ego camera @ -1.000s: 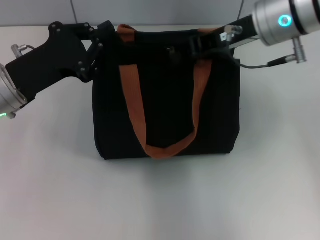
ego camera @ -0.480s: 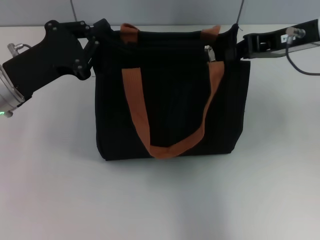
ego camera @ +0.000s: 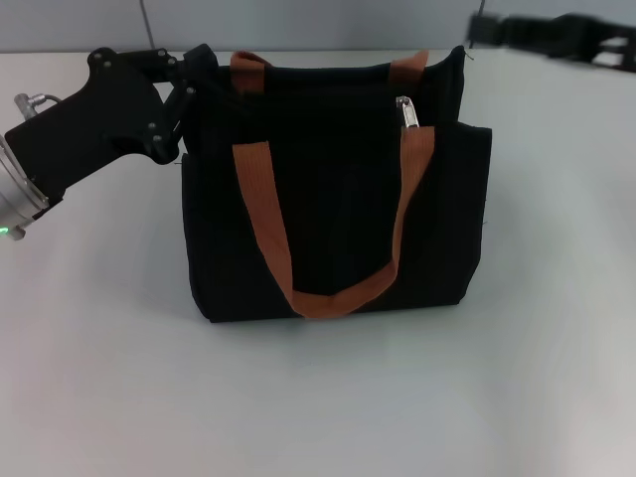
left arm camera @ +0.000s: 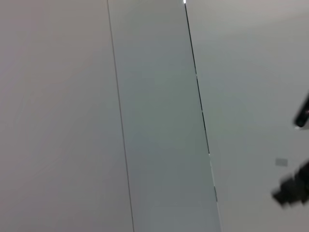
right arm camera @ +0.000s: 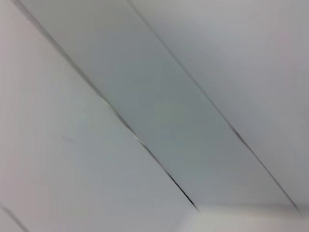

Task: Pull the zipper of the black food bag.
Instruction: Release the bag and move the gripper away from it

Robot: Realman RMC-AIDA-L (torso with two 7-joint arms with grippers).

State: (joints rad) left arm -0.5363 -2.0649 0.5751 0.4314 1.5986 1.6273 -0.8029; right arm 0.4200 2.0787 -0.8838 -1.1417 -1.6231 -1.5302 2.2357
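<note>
The left gripper (ego camera: 194, 70) sits at the bag's (ego camera: 333, 214) upper left corner, pressed against the fabric there; it looks to be pinching that corner, but whether its fingers are together on it or apart, I cannot tell. The bag stands upright on the table (ego camera: 328, 397), its near strap (ego camera: 273, 234) hanging in a loop down the front face. The zipper (ego camera: 405, 111) shows as a small silver tab near the bag's upper right, just above the strap's right leg, and the zip line runs left to right along the bag's top. The right gripper (ego camera: 487, 28) is up and to the right of the bag, clear of it and blurred, so its fingers cannot be read. It is by far the nearer arm to the zipper. The bag's raised upper right corner stands between them.
</note>
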